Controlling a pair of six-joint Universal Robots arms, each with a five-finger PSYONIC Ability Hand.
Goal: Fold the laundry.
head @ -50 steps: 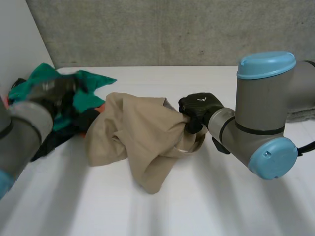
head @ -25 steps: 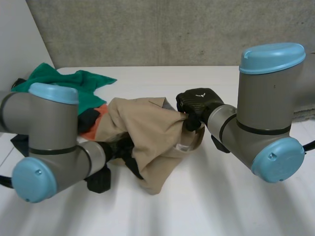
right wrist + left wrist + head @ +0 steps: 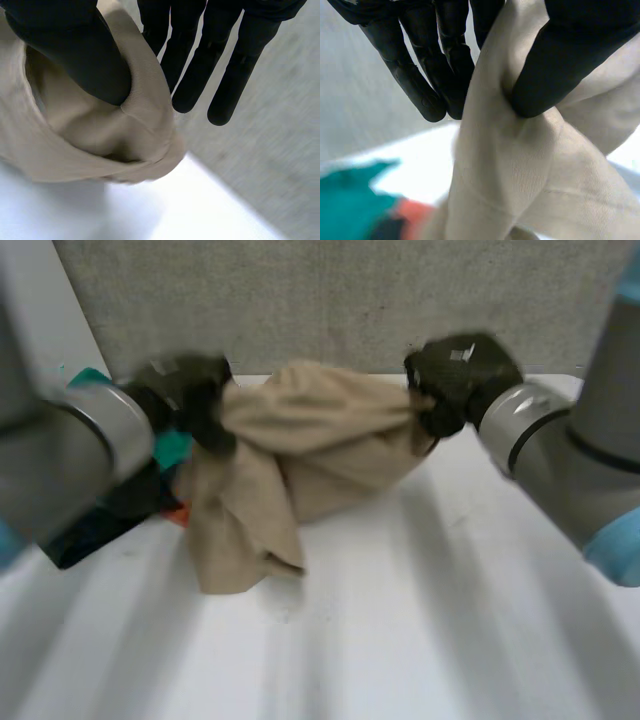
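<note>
Garment: We found the beige garment (image 3: 300, 455) held up between both hands above the white bench (image 3: 420, 620). Its top edge spanned from one hand to the other, and its lower part drooped in folds onto the bench below the left hand.
Handling: We judged it light, soft and limp. It looked like a thin woven cloth that would sag and crumple wherever nothing carried it. We judged it neither fragile nor slippery.
Where to hold: We judged the seamed edges and corners the best places to hold, since a pinch there would let the rest hang flat. A grip in the middle would only bunch it.
Left hand: The left hand (image 3: 190, 400) was raised at the garment's left end. In its wrist view the thumb pressed a fold of cloth towards the nearly straight fingers (image 3: 427, 95), so the hand had the garment pinched.
Right hand: The right hand (image 3: 460, 375) was raised at the right end, about level with the left. In its wrist view the thumb clamped a thicker rolled edge, with the long fingers (image 3: 192, 75) on the cloth's far side.
Arms: The 2 forearms came in from opposite sides, with the hands well apart.
Other laundry: A heap of other clothes (image 3: 172, 448), teal, orange and dark, lay on the bench just beside the hanging cloth.
</note>
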